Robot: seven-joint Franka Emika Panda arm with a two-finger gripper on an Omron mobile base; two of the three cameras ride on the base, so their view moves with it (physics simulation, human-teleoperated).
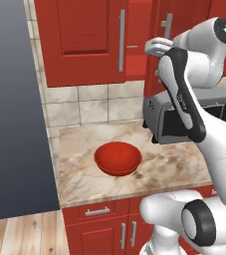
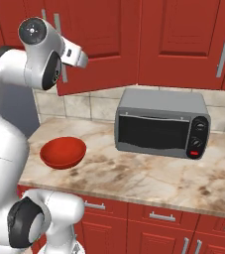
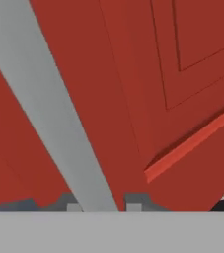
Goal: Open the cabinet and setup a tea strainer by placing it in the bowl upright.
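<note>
The cabinet [image 1: 79, 35] [image 2: 183, 39] hangs red above the counter. One of its doors [image 2: 104, 54] stands slightly ajar, its lower edge out from the wall. My gripper [image 1: 158, 47] [image 2: 82, 57] is raised at that door's long silver handle [image 1: 167, 25] [image 3: 49, 108]. In the hand view the bar runs between my gripper's [image 3: 103, 205] two fingertips, which sit close on either side; whether they press it I cannot tell. The red bowl [image 1: 118, 158] [image 2: 63, 152] rests empty on the counter, well below the hand. The tea strainer is hidden.
A grey toaster oven [image 1: 194, 117] [image 2: 161, 123] stands on the marble counter [image 1: 84, 184] [image 2: 148, 183] right of the bowl. A dark tall panel [image 1: 10, 109] borders the counter's left end. Red drawers and lower doors [image 1: 97, 219] run beneath.
</note>
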